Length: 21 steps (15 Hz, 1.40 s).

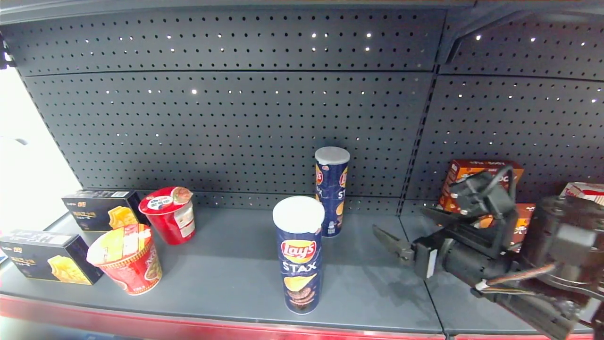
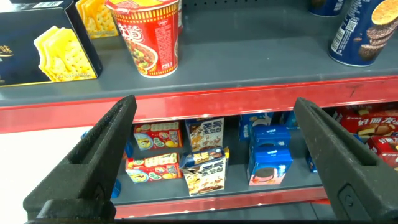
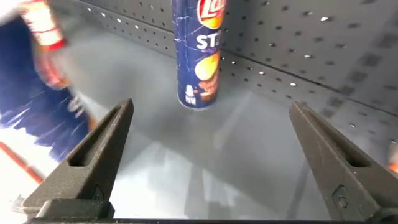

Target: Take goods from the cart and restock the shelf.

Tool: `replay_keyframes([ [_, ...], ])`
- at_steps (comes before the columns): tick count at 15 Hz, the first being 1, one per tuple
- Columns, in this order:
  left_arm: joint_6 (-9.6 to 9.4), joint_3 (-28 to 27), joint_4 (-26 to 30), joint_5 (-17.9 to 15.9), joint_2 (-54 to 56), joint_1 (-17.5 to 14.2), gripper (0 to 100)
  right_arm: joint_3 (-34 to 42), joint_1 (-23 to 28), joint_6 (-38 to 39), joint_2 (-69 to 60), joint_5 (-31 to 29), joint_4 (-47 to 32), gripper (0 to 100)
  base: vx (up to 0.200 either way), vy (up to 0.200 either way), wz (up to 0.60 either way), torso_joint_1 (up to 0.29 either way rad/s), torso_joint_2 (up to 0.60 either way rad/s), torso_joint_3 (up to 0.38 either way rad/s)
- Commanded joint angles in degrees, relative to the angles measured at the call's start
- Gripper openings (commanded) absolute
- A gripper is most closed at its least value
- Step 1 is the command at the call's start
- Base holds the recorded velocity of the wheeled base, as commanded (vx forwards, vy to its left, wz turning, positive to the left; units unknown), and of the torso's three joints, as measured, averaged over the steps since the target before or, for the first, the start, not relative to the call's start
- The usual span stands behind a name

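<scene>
— Where are the chip cans?
— Both stand upright on the shelf (image 1: pixel 226 283). The front chip can (image 1: pixel 299 255) is near the red front edge, about mid-shelf. The rear chip can (image 1: pixel 331 191) is behind it and slightly to the right, close to the pegboard back wall (image 1: pixel 236 123). The two are apart, not touching.

— And the right hand?
— The right hand (image 1: pixel 401 222) hangs over the shelf to the right of both cans. Its fingers are spread wide and nothing is between them. From its wrist, the rear chip can shows straight ahead, beyond the fingertips.

— The left hand?
— The left hand (image 2: pixel 214 102) is spread as well and holds nothing. It sits in front of the shelf's red edge, below the shelf surface. Packaged snacks (image 2: pixel 205 155) on a lower shelf show between its fingers.

— What else is on the shelf?
— On the left are two noodle cups: the yellow-lidded cup (image 1: pixel 127 259) in front and the red-lidded cup (image 1: pixel 169 215) behind it. Left of those lie two dark cracker boxes (image 1: pixel 45 257), one behind the other. Orange boxes (image 1: pixel 465 172) are standing at the right, partly hidden by the right arm.
</scene>
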<state>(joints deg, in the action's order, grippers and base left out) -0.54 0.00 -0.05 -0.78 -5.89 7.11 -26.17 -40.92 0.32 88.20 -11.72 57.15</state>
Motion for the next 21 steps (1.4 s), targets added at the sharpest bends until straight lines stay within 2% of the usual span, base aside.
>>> replay_keyframes([
  [1, 0.01, 0.0, -0.04, -0.01, -0.09, 0.01, 100, 10.09, 0.67, -0.84, -16.83, 0.55, -0.55, 100, 0.0, 0.0, 0.0, 0.0, 0.0, 0.0],
  [3, 0.01, 0.0, -0.04, -0.01, -0.09, 0.01, 100, 18.09, 4.62, -5.5, -32.65, 2.49, -3.98, 100, 0.0, 0.0, 0.0, 0.0, 0.0, 0.0],
  [4, 0.01, 0.0, -0.04, -0.01, -0.09, 0.01, 100, 19.32, 5.59, -6.38, -35.64, 2.49, -5.21, 100, 0.0, 0.0, 0.0, 0.0, 0.0, 0.0],
  [6, 0.01, 0.0, -0.04, -0.01, -0.09, 0.01, 100, 26.17, 13.77, -7.17, -51.11, 2.49, -11.71, 100, 0.0, 0.0, 0.0, 0.0, 0.0, 0.0],
  [8, 0.01, 0.0, -0.04, -0.01, -0.09, 0.01, 100, 25.73, 23.87, -4.01, -59.72, 2.57, -20.41, 100, 0.0, 0.0, 0.0, 0.0, 0.0, 0.0],
  [9, 0.01, 0.0, -0.04, -0.01, -0.09, 0.01, 100, 26.09, 27.12, -2.16, -62.62, 3.1, -23.31, 100, 0.0, 0.0, 0.0, 0.0, 0.0, 0.0],
  [10, 0.01, 0.0, -0.04, -0.01, -0.09, 0.01, 100, 26.17, 31.87, -0.76, -68.86, 5.65, -30.17, 100, 0.0, 0.0, 0.0, 0.0, 0.0, 0.0],
  [12, 0.01, 0.0, 0.05, -0.01, -0.09, 0.01, 100, 26.17, 36.71, 1.18, -75.45, 6.71, -42.38, 100, 0.0, 0.0, 0.0, 0.0, 0.0, 0.0],
  [16, 0.01, 0.0, -0.04, -0.01, -0.09, 0.01, 100, 26.17, 41.54, 1.62, -86.79, 12.15, -57.24, 100, 0.0, 0.0, 0.0, 0.0, 0.0, 0.0],
  [21, 0.01, 0.0, -0.04, -0.01, -0.09, 0.01, 100, 26.17, 41.01, 0.12, -88.2, 12.68, -57.15, 100, 0.0, 0.0, 0.0, 0.0, 0.0, 0.0],
])
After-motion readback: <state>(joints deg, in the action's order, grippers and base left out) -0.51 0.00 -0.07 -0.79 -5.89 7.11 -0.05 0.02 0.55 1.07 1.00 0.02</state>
